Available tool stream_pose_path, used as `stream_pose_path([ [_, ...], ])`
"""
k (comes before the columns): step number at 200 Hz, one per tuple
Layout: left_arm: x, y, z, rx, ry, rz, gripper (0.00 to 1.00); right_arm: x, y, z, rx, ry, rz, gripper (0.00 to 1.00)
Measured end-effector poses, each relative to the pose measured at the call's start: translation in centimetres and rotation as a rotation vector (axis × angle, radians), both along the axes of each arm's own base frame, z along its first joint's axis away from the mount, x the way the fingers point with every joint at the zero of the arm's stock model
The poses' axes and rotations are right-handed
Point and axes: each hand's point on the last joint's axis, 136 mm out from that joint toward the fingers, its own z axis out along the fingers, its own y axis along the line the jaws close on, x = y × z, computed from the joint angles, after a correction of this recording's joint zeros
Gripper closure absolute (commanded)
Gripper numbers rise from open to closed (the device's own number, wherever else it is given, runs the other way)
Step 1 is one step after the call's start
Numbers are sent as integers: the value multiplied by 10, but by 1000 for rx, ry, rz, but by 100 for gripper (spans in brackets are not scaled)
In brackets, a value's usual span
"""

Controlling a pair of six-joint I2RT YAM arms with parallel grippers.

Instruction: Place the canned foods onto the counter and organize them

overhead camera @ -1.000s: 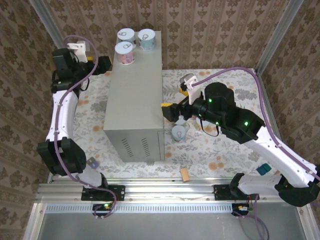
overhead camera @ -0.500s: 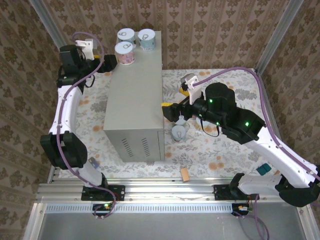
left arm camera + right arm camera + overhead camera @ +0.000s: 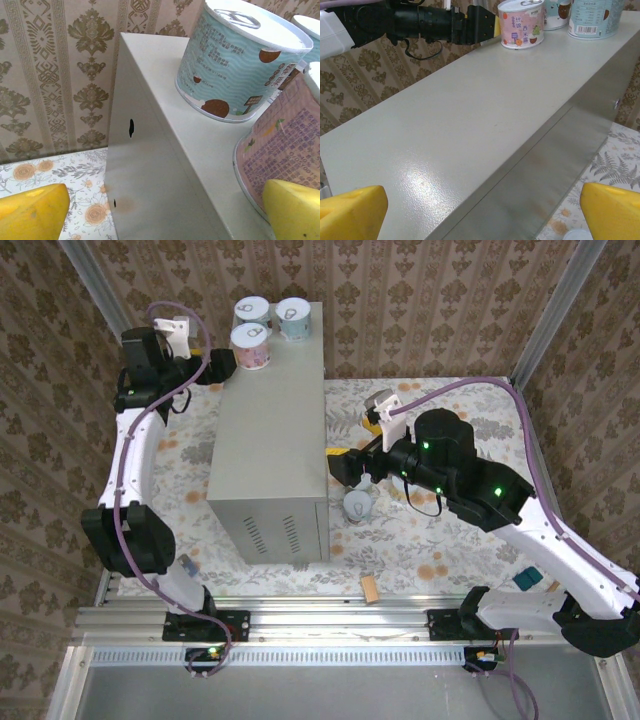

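Note:
The counter [image 3: 270, 425] is a tall grey box in the middle of the floral floor. Three cans stand at its far end: a pink one [image 3: 250, 345] and two pale blue ones [image 3: 252, 311] [image 3: 293, 316]. My left gripper [image 3: 221, 364] is open at the counter's far left edge, beside the pink can [image 3: 285, 160], with the blue can [image 3: 240, 60] behind it. My right gripper [image 3: 344, 464] is open at the counter's right edge, empty, above a can [image 3: 357, 505] standing on the floor. Its yellow fingertips [image 3: 350, 212] frame the counter top [image 3: 470, 115].
A small wooden block [image 3: 370, 588] lies near the front rail. A small teal thing [image 3: 527, 580] sits by the right arm's base and another small thing [image 3: 185, 565] by the left arm's base. Patterned walls close in the cell.
My left gripper has moved slightly right to the counter's far left edge by the pink can. The right arm has shifted only slightly.

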Motion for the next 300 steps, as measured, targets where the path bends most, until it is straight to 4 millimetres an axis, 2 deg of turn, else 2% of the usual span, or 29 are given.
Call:
stream_pose_path([
  [25, 1, 4, -1, 10, 4, 24, 0, 0, 0, 0, 1, -1, -2, 0],
  [46, -8, 10, 0, 30, 27, 59, 0, 1, -2, 0, -2, -2, -13, 0],
  [68, -29, 14, 15, 47, 16, 81, 0, 5, -8, -4, -18, 4, -53, 0],
  [87, -58, 12, 36, 65, -21, 83, 0, 11, -17, -12, -51, 21, -112, 0],
  [108, -96, -3, 63, 95, -81, 50, 0, 17, -29, -22, -80, 55, -179, 0],
  [124, -127, -24, 77, 127, -118, -4, 0, 25, -40, -31, -91, 94, -236, 0],
  [150, -169, -58, 80, 176, -130, -109, 0, 41, -64, -48, -96, 171, -336, 0],
  [168, -191, -74, 77, 199, -118, -166, 0, 50, -80, -61, -100, 222, -404, 0],
  [198, -228, -100, 73, 223, -114, -268, 0, 65, -110, -105, -152, 332, -530, 0],
  [230, -264, -128, 71, 239, -121, -389, 0, 73, -137, -179, -268, 480, -650, 0],
  [266, -279, -148, 64, 262, -121, -451, 0, 68, -154, -256, -396, 629, -725, 0],
  [300, -285, -170, 52, 295, -101, -501, 0, 69, -159, -304, -465, 713, -767, 1],
])
